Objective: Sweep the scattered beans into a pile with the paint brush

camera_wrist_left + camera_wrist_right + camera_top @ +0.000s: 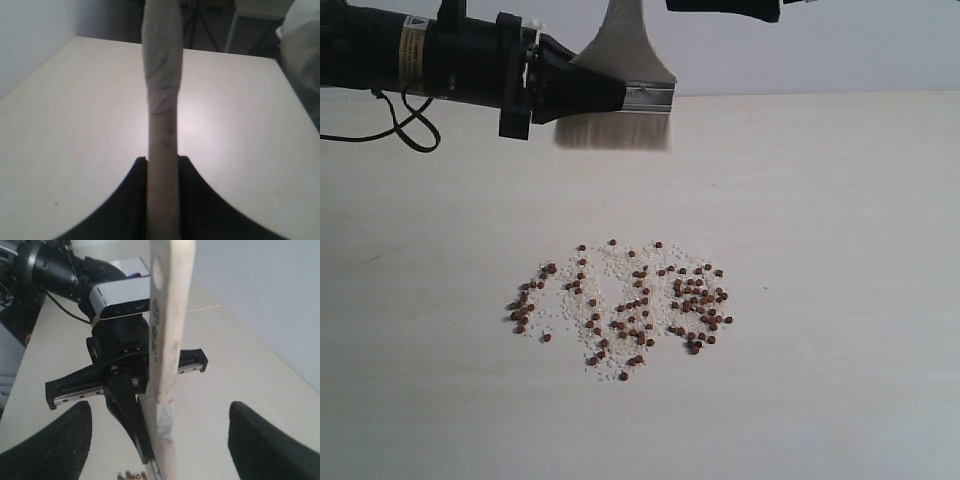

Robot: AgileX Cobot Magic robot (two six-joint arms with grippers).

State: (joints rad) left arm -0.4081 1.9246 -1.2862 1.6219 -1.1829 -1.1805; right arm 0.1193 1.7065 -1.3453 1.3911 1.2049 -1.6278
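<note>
The beans [620, 305], small reddish-brown ones mixed with whitish grains, lie scattered in a loose patch mid-table. The paint brush [613, 132] hangs above and behind them, off-white bristles down and clear of the table. My left gripper [590, 85] is shut on its silver ferrule [648, 97]. In the left wrist view the handle [162, 100] runs up from the shut left gripper [162, 167]. My right gripper [160, 412] is open, its fingers [55, 445] wide on either side of the brush handle [167, 340] without touching it. A few beans [131, 475] show below.
The pale table [840, 200] stretches around the beans. A black cable [405, 125] loops under the left arm at the back left. The right gripper [725, 6] shows only at the top edge, over the handle's tip. A light wall stands behind.
</note>
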